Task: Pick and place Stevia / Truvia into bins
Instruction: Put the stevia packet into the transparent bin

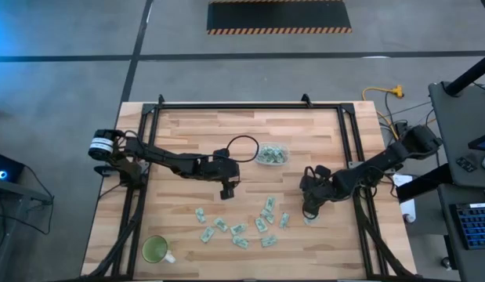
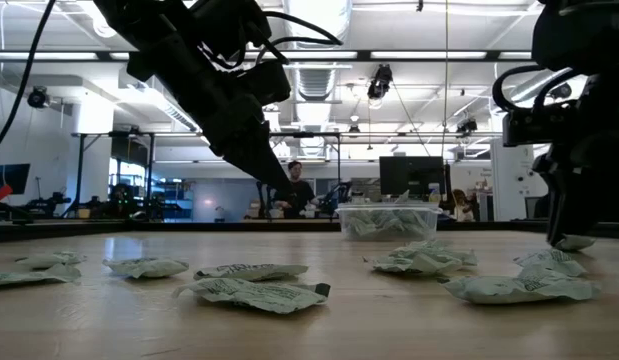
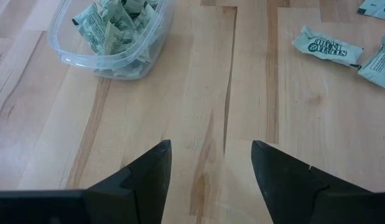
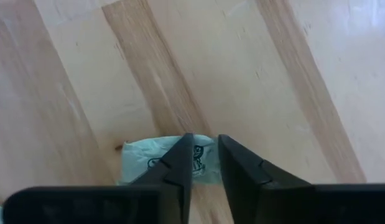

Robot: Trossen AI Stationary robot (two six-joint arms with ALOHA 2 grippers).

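Pale wooden worktop (image 1: 187, 125) carries our scattered sachets (image 1: 240, 227), more heaped in the clear tub (image 1: 271, 154). We see the right hand (image 4: 204, 158) narrowed around one sachet (image 4: 142, 163), fingertips pressing it. Left hand (image 3: 211, 168) hovers wide apart, holding nothing, near the tub.

Readable text: print present, none legible.
Dark green lettering on the pale green paper sachet (image 3: 327, 48) lying on the wooden worktop (image 3: 198, 93); words unreadable.
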